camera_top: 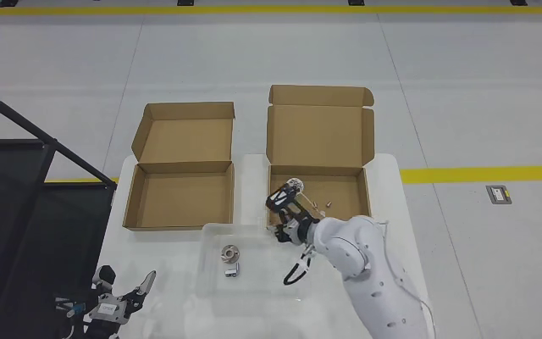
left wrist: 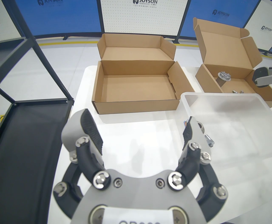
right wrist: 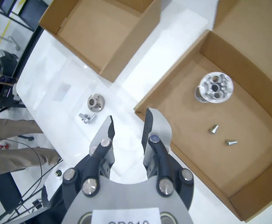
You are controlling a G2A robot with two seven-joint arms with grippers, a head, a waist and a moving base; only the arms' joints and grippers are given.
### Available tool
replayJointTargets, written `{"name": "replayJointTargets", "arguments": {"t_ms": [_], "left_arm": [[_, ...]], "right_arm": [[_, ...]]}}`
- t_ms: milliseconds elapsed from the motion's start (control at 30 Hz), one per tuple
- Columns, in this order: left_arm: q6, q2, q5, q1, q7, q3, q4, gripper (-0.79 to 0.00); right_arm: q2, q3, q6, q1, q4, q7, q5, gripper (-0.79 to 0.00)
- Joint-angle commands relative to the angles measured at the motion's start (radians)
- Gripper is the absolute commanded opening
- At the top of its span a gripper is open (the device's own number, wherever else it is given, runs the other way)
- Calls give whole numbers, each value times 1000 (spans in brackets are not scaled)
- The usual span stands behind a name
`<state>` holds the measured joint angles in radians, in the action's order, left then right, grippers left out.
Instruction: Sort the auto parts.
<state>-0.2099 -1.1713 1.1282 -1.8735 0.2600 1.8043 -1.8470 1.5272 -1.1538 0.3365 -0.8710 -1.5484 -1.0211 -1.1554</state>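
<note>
Near mid-frame in the top view, my right hand [camera_top: 288, 213] hangs open over the right box's [right wrist: 240, 61] corner, poised toward the tray [left wrist: 212, 96], where the flange [right wrist: 96, 102] and, I think, a bracket [right wrist: 87, 118] wait; disc [right wrist: 216, 87] and bolts [right wrist: 213, 128] lie boxed. Left hand [left wrist: 138, 118] sits open, lower left, clear.

A white table [camera_top: 251, 191] with rounded corners stands on a pale grey floor [camera_top: 457, 85]. A black metal rack [camera_top: 59, 246] with a flat dark shelf stands just beside the table's left edge. A yellow floor line [camera_top: 474, 175] runs out from behind the table on its right, and a second yellow line [camera_top: 271, 9] lies far beyond the table. A small grey floor plate [camera_top: 499, 194] sits well off the table's right side. White pegboard panels [left wrist: 140, 17] and blue partitions [left wrist: 63, 17] stand far behind the table.
</note>
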Motion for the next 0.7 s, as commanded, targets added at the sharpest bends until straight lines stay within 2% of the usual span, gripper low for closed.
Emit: {"name": "replayJointTargets", "arguments": {"t_ms": [0, 33, 667], "left_arm": [[0, 0, 0, 0, 0, 0, 0, 0], [0, 0, 0, 0, 0, 0, 0, 0], [0, 0, 0, 0, 0, 0, 0, 0]], "right_arm": [[0, 25, 0, -9, -27, -2, -5, -132], [0, 35, 4, -15, -40, -3, 1, 0], [-1, 44, 5, -23, -50, -12, 9, 0]]}}
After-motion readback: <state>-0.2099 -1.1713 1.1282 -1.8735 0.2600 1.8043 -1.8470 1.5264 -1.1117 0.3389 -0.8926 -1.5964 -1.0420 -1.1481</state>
